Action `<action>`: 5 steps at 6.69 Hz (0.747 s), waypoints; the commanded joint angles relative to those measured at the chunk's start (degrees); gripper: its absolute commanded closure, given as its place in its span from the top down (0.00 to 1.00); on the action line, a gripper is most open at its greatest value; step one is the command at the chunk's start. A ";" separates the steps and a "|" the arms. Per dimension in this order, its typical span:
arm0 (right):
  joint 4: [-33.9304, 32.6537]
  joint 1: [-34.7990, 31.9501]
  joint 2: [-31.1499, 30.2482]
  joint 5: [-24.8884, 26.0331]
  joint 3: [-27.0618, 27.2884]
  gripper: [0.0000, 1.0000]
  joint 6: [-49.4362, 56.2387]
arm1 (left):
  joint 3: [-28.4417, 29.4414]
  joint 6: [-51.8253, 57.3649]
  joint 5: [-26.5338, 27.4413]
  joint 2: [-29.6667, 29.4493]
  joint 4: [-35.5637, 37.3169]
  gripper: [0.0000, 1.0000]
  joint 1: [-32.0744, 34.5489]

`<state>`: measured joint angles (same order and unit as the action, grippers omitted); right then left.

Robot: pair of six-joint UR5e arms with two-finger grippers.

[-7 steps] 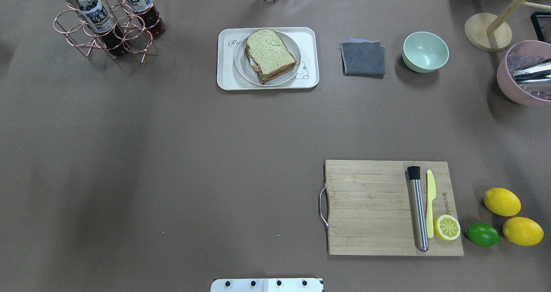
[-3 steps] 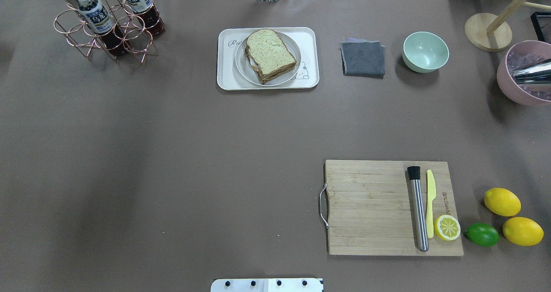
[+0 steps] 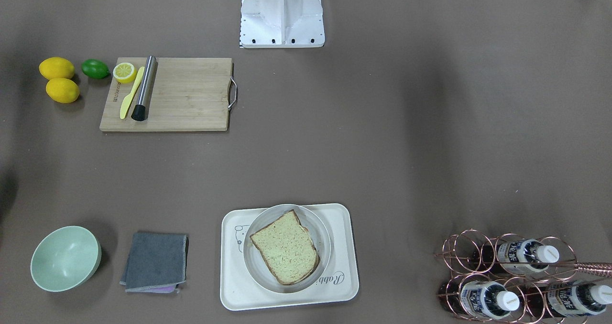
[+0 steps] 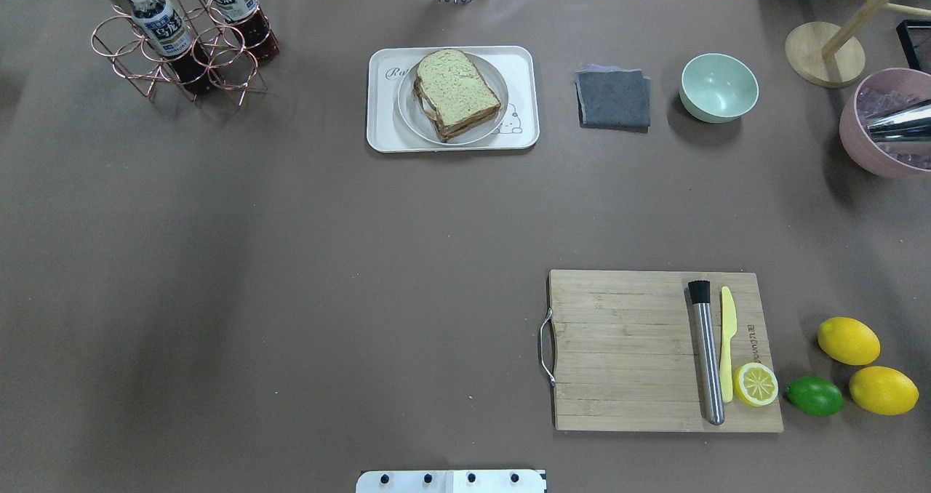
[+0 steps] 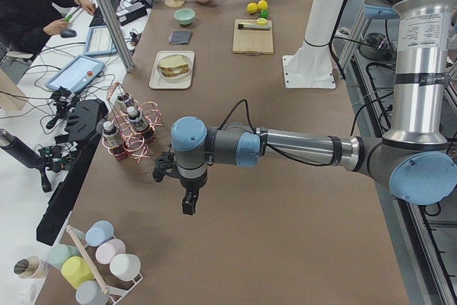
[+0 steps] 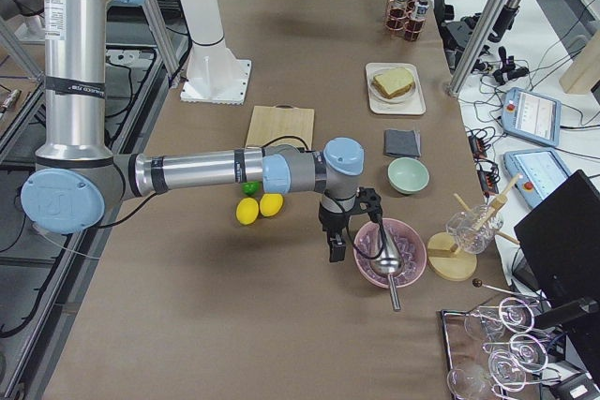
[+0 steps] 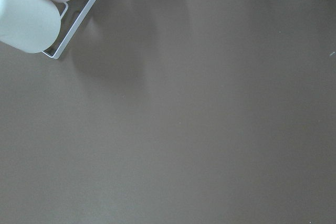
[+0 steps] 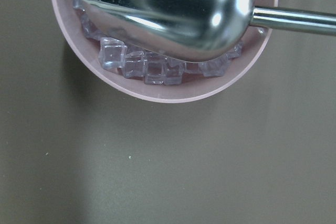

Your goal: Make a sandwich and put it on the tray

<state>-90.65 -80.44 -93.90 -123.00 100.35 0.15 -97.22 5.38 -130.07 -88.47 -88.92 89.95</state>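
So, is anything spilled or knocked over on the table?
Nothing spilled or tipped. The sandwich sits on its plate on the tray, only turned a bit slantwise to the tray's edges.

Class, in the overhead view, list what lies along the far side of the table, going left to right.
Bottle rack, tray with the sandwich, grey cloth, green bowl, pink bowl.

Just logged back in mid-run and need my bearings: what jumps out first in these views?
The finished sandwich sits on its grey plate on the cream tray, mid-table at the far edge. Neither hand is near it: the left hand hangs over bare table at the left end, and the right hand is beside the pink bowl of ice with a metal scoop in it.
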 commanded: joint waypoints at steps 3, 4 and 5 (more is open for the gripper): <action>0.30 -1.64 -0.32 -2.94 -0.07 1.00 0.11 | -0.33 0.16 -0.19 0.23 0.06 0.98 -0.04; 0.21 -2.26 0.20 -1.81 0.46 1.00 0.12 | -0.25 -0.19 -2.36 0.14 0.06 0.98 -0.04; 0.21 -2.62 0.47 -1.19 0.29 1.00 0.20 | 0.10 0.15 -4.91 0.14 0.06 0.98 0.22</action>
<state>-90.42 -82.50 -93.77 -124.84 100.63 0.27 -97.39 5.36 -132.55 -88.30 -88.87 89.97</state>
